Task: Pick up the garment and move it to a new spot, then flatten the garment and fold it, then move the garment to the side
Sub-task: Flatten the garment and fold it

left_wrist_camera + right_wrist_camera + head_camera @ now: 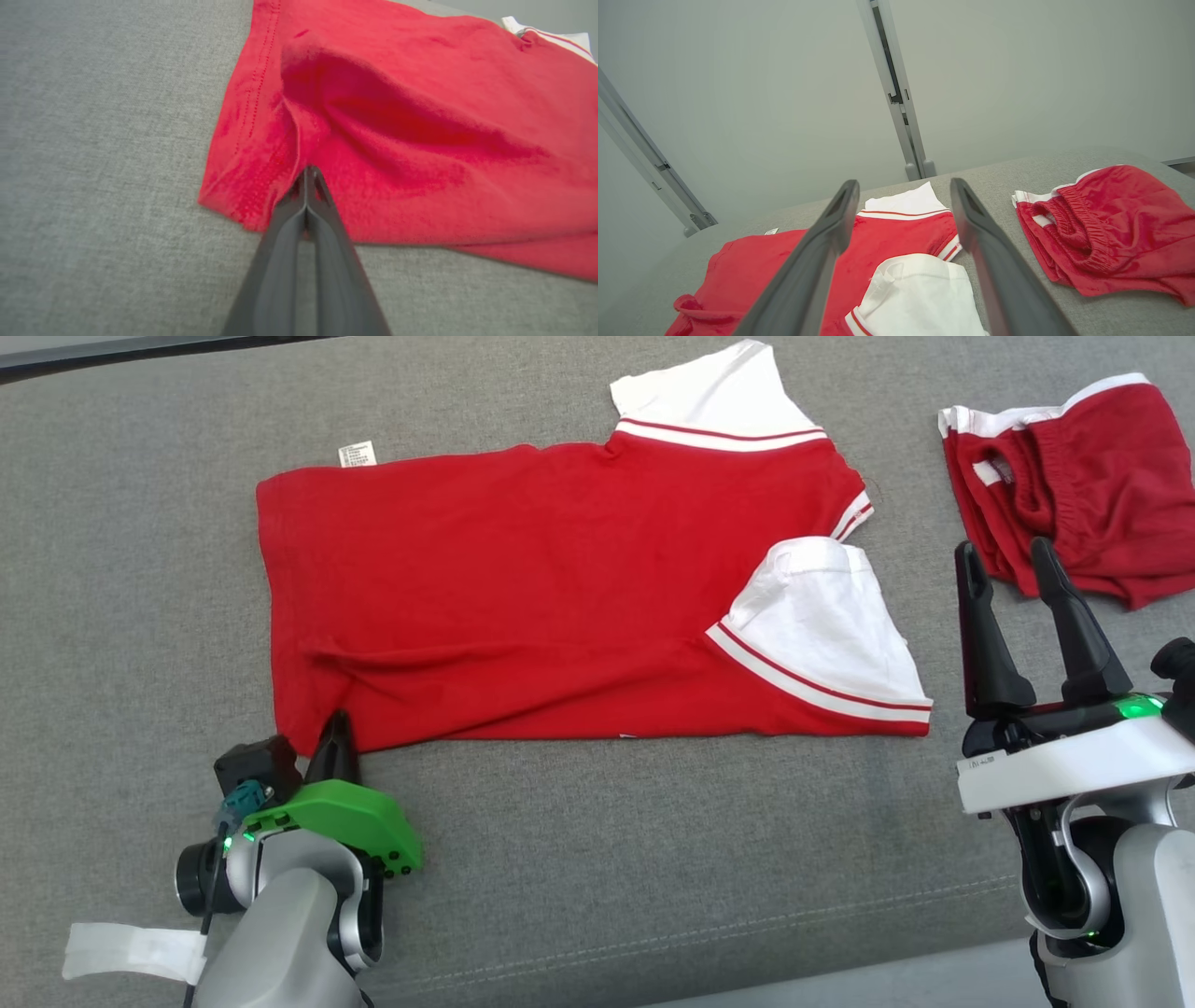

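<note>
Pinched near-left hem corner of the shirt, spread flat on the table, in clenched left fingers. Held right fingers released, empty, near right. Risked slipping off thin cloth, or bunching if pulled one-handed.

Red shirt (2 white sleeves) lies flat on grey upholstery, hem corner puckered.

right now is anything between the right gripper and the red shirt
Nothing visible. The right gripper stands open just right of the white sleeve of the red shirt, with bare grey cushion between them. The red shorts lie beyond it to the right, out of that path.
</note>
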Robot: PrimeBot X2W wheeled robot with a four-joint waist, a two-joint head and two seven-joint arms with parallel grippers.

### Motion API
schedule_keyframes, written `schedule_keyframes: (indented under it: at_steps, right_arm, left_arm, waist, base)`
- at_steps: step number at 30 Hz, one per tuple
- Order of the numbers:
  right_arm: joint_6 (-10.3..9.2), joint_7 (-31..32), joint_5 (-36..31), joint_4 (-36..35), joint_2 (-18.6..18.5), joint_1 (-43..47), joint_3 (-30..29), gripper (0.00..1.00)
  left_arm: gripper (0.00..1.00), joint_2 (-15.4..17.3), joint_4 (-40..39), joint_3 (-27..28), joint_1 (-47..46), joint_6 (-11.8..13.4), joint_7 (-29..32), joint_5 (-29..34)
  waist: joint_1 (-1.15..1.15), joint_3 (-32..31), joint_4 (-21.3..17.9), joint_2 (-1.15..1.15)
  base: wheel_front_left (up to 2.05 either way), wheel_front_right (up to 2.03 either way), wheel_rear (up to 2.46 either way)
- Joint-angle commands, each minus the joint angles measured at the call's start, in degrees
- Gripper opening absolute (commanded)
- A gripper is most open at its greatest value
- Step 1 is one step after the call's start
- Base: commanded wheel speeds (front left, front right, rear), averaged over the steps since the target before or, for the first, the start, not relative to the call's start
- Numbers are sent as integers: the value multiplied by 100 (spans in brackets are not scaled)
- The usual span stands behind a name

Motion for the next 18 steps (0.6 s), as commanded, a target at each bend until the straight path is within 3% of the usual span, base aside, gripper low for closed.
schedule_keyframes:
  at_steps: [1,8,18]
  right_arm:
    - [0,9,19,-41,-3,-67,-26,100]
    - [0,-9,25,-90,35,-62,-61,100]
    - [0,-17,46,-136,39,-105,-101,100]
  left_arm:
    - [0,51,13,57,-92,33,-23,82]
    - [0,212,22,393,47,165,-25,489]
    - [0,253,-202,912,176,155,-25,767]
  waist:
    - [0,23,15,0]
    - [0,81,106,0]
    - [0,98,162,0]
  base:
    - [0,0,0]
    - [0,0,0]
    - [0,0,0]
